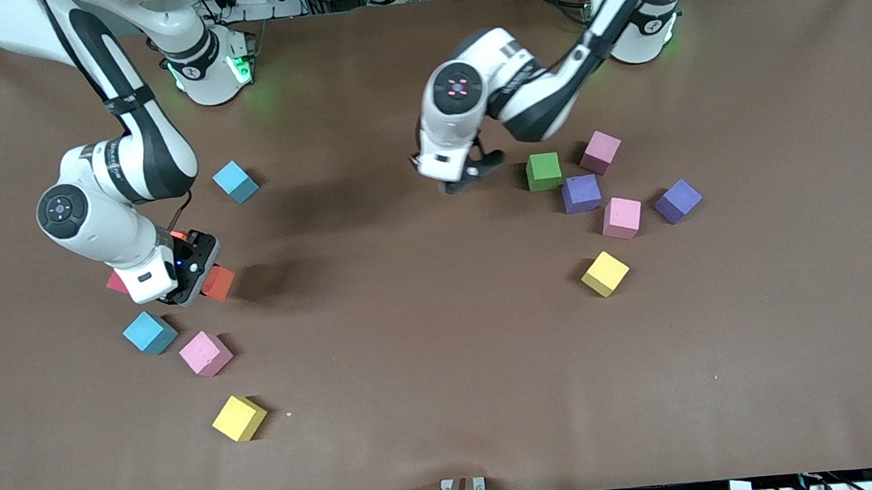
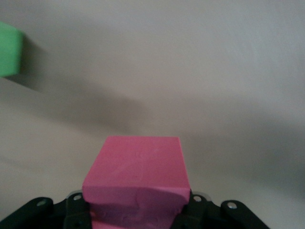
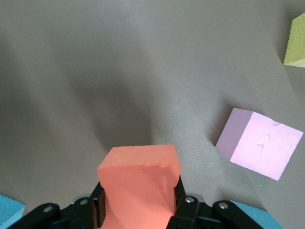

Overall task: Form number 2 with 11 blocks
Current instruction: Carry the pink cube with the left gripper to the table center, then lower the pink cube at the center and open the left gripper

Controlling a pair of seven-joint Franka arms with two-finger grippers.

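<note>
No part of the number 2 is laid out yet; the blocks lie scattered on the surface. An orange block is pinched by the right pincer, a pink block by the left pincer.

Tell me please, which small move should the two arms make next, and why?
Probably carry both held cubes to the bare middle of the table and set them down touching. The left gripper is shut on a pink block, the right gripper on an orange block, and no blocks lie joined yet.
</note>
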